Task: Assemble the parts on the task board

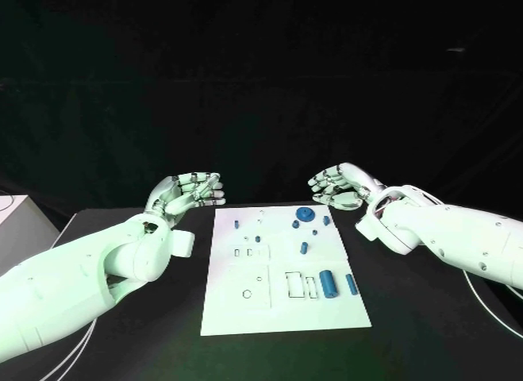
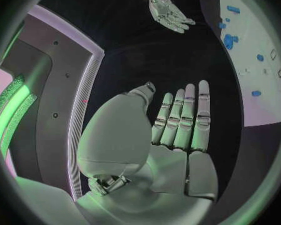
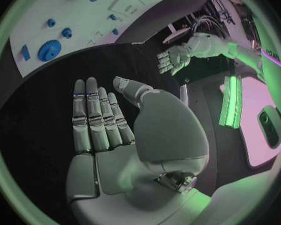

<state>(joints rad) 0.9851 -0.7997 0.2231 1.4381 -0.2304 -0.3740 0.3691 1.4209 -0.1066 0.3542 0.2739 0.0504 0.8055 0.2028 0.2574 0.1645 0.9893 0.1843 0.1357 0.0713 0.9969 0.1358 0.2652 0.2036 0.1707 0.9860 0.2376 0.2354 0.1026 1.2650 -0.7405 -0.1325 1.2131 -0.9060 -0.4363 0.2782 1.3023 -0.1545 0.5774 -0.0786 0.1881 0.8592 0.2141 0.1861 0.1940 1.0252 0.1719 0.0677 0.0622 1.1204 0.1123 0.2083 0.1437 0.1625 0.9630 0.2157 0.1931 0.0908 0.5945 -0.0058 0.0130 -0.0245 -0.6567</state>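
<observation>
Now both hands are hovering empty, fingers apart, left hand [image 1: 186, 193] at ten o'clock and right hand [image 1: 339, 186] at one o'clock of the task board [image 1: 282, 317]; the blue parts [image 1: 328, 279] are lying on it, so I judge the reach should be coming straight down over one piece.

The flat white task board [image 1: 286, 305] looks like smooth matt plastic, and the small blue parts [image 1: 328, 280] on it look like smooth plastic too. The white left hand [image 2: 178, 130] and white right hand [image 3: 103, 120] have a smooth, plastic-like finish on their fingers [image 3: 90, 110]. The black desk [image 1: 158, 333] is matt and dull.
</observation>
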